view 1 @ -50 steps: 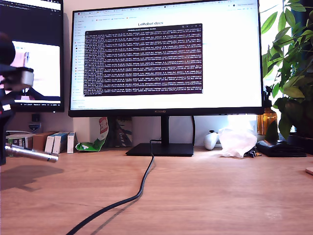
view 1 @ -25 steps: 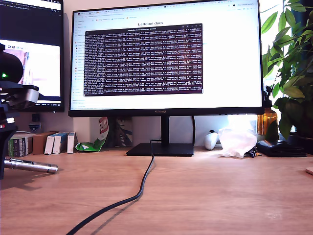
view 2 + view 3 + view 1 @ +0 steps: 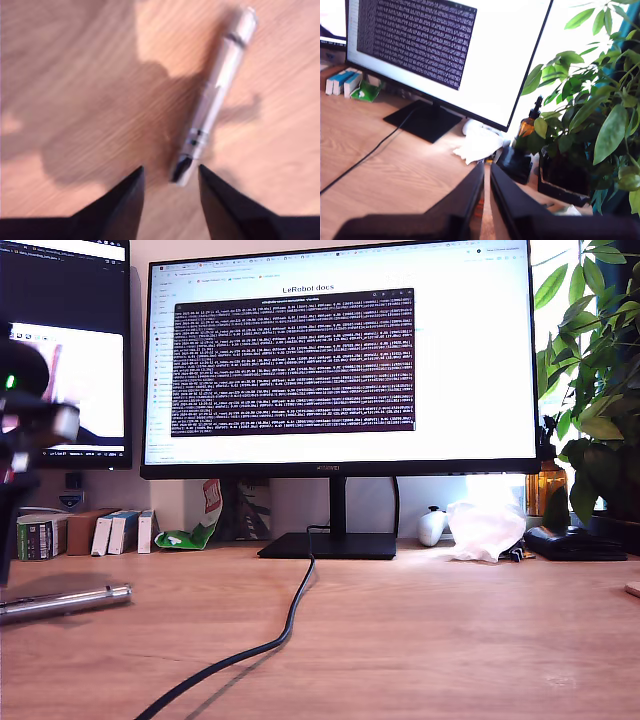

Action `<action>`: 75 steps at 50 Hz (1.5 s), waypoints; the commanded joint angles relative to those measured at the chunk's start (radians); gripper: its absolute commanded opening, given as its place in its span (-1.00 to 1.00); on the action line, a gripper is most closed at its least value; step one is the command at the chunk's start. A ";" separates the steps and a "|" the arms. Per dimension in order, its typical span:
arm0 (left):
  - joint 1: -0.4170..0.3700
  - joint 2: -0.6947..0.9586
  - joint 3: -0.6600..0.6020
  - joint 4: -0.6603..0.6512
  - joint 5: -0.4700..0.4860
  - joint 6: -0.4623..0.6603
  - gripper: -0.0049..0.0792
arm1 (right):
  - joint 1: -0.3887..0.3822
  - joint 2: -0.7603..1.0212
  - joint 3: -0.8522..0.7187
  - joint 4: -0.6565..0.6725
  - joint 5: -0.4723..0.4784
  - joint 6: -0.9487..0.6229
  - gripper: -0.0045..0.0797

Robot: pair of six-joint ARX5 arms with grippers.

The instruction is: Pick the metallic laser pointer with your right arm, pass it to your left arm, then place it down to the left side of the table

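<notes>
Here, the metallic laser pointer (image 3: 65,600) lies flat on the table (image 3: 420,640), lower left of the exterior view.
My first gripper (image 3: 171,175) hovers spread above one end; my second gripper (image 3: 486,175) is nearly pressed together, holding nothing.

I count one metallic laser pointer (image 3: 65,601), two monitors (image 3: 340,360) (image 3: 65,350), one black cable (image 3: 270,640), one potted plant (image 3: 600,390).

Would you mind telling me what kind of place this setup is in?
Probably an office or home desk: a large monitor showing terminal text, a wooden desk with a black cable, and a potted plant beside it.
</notes>
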 commanded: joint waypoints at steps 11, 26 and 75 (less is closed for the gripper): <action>-0.004 -0.055 0.137 -0.100 0.053 -0.031 -0.91 | -0.002 -0.004 -0.016 0.004 0.004 0.006 -0.92; -0.004 -0.179 0.138 -0.081 0.222 -0.079 -0.93 | 0.001 -0.004 -0.016 0.006 0.258 0.057 -0.92; 0.010 -0.537 0.080 -0.016 0.257 -0.077 -0.93 | -0.045 -0.003 -0.364 0.504 0.380 -0.164 -0.92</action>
